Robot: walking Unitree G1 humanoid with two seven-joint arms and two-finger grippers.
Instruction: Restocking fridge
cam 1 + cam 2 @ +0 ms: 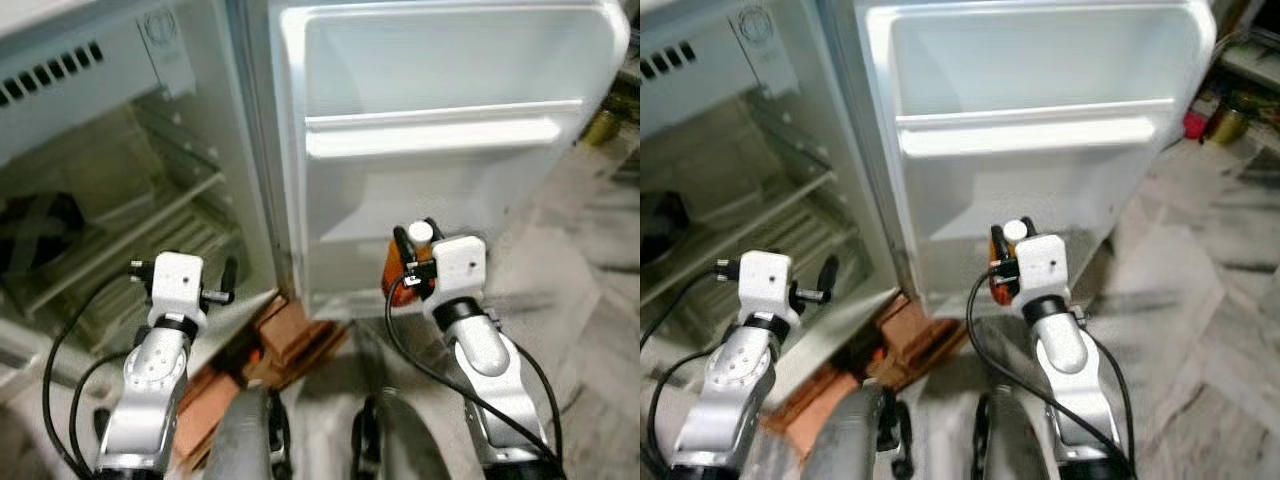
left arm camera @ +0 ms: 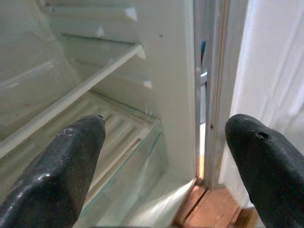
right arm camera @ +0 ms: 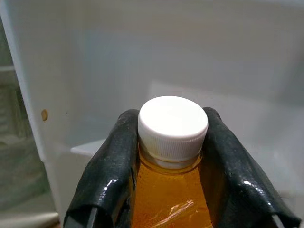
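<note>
- Fridge (image 1: 120,150) stands open before the robot, its white door (image 1: 440,150) swung wide with a moulded door shelf (image 1: 430,135) across the inner face
- A bottle (image 3: 171,190) of amber liquid with a white cap (image 3: 173,124) is clamped at the neck between the two black fingers of the right gripper (image 1: 418,258), held upright just in front of the lower part of the door
- The left gripper (image 2: 161,161) is raised near the fridge's open compartment, its fingers (image 2: 61,166) spread wide apart and holding nothing
- Inside the cabinet, a glass shelf (image 2: 71,92) and a ribbed tray (image 2: 123,137) below it sit pale and bare-looking in the left wrist view
- Reddish-brown bricks (image 1: 290,335) lie on the floor (image 1: 580,300) under the corner of the fridge, between the two silver arms
- Marbled floor tiles stretch away to the robot's right
</note>
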